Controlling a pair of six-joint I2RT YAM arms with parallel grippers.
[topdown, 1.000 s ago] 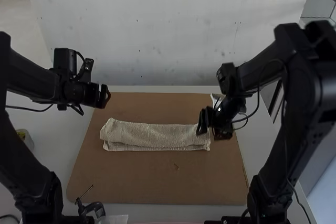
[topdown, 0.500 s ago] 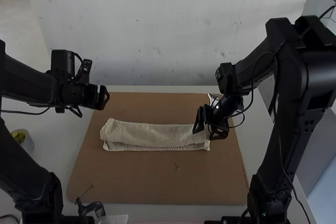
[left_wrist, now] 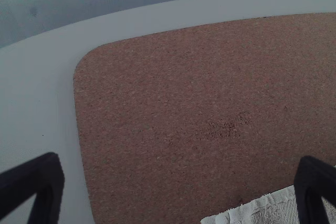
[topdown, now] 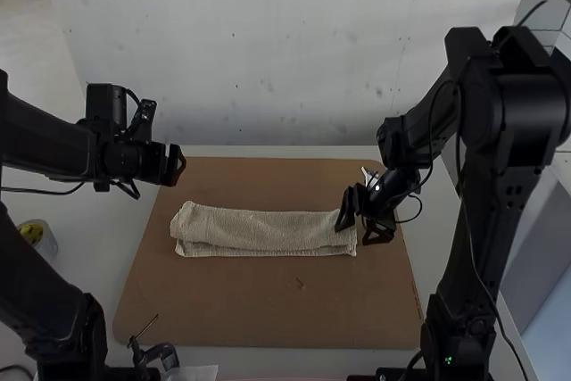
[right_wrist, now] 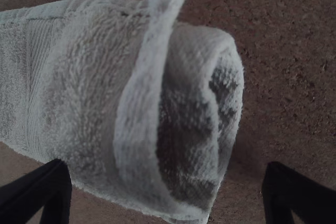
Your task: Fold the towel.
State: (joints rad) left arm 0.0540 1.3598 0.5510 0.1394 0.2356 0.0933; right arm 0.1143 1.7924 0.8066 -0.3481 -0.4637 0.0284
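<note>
See the towel (topdown: 254, 231) lying in a long folded strip across the middle of the high view, on a brown board (topdown: 268, 305) over the tabletop (topdown: 107, 252). At the strip's right end, find the right end effector (topdown: 360, 231), spread apart. In the right wrist view, see layers curling around an open fold. Left of centre in the high view, find the left end effector (topdown: 180, 165), spread wide, apart from the towel.
</note>
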